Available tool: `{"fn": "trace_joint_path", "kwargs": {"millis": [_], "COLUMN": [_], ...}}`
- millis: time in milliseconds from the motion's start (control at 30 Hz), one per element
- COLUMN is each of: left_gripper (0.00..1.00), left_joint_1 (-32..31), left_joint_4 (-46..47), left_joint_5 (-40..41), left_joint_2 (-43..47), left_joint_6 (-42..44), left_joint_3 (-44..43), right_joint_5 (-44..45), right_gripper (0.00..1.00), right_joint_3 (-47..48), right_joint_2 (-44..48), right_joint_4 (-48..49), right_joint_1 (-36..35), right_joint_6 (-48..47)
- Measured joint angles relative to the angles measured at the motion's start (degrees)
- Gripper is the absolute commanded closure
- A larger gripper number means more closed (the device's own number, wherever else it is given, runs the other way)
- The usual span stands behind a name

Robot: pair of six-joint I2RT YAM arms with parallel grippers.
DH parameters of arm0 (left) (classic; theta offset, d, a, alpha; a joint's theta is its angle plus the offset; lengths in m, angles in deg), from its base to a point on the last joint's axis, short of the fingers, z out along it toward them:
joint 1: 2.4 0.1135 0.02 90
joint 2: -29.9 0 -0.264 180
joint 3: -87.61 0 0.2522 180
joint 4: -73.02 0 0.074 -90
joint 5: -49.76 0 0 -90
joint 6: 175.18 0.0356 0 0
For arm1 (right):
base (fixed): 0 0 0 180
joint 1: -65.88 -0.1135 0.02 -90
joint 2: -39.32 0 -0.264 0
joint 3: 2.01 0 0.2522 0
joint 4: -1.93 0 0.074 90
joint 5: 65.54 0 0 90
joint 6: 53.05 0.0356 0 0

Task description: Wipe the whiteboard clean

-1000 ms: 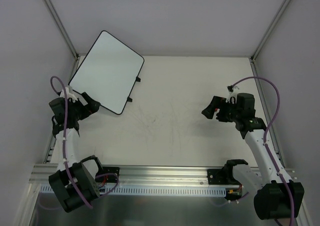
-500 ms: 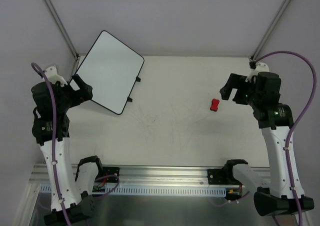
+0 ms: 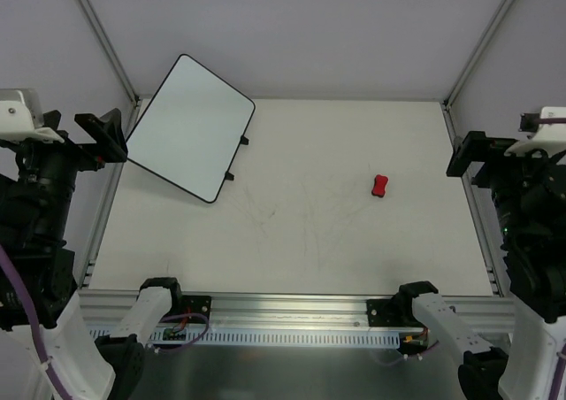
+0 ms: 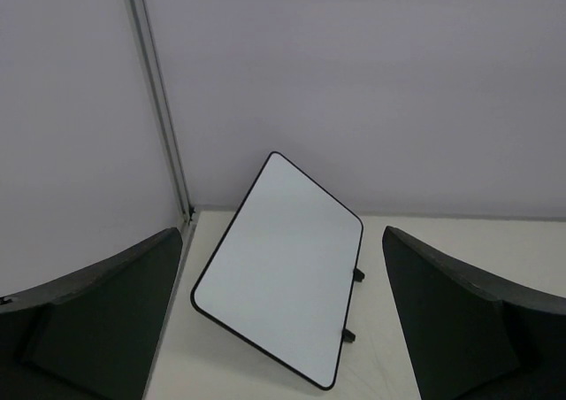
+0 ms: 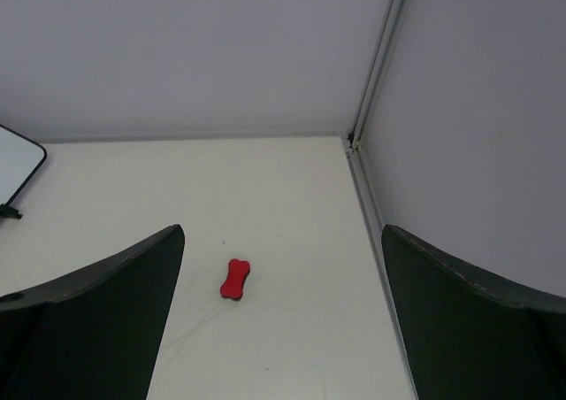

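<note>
Top external view: the whiteboard (image 3: 188,126) stands at the far-left corner of the table (image 3: 354,134), propped at a tilt. Its face shows plain white inside a thin black rim. Two small black stand feet (image 3: 244,141) stick out along its right edge. A small red eraser (image 3: 381,186) lies flat on the right half of the table, well apart from the board. Faint grey scuff lines (image 3: 305,219) cross the middle of the table. The left gripper (image 3: 103,136) is raised at the left margin, just beside the board's near-left edge and off the table surface. The right gripper (image 3: 466,155) is raised at the right margin, right of the eraser and apart from it. From this angle I cannot tell how far apart the jaws of either gripper stand. An aluminium rail (image 3: 292,307) runs along the near edge.

Left wrist view: the dark fingers (image 4: 97,316) sit at the two lower corners of the frame, spread wide with nothing between them. The board shows in the gap, further off, tilted beside the vertical frame post (image 4: 159,99).

Right wrist view: the fingers (image 5: 88,320) are likewise spread wide and hold nothing. The eraser lies on the table between them, far below. One rounded corner of the board shows at the left edge.
</note>
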Motion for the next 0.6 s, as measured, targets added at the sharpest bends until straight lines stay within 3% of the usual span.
{"fn": "trace_joint_path", "kwargs": {"millis": [200,600], "left_gripper": [0.01,0.01], "left_joint_1": [-2.69,-3.26], "left_joint_4": [-0.70,-2.38], "left_joint_5": [3.37,9.03], "left_joint_2": [0.15,0.28], "left_joint_6": [2.38,4.00], "left_joint_3": [-4.24,-4.55], "right_joint_5": [3.52,4.59], "right_gripper": [0.01,0.01], "right_joint_3": [-0.04,-2.34], "right_joint_2": [5.62,3.80], "right_joint_4": [3.50,4.76], "right_joint_1": [-0.44,-0.50], "right_joint_6": [-4.70,-6.40]}}
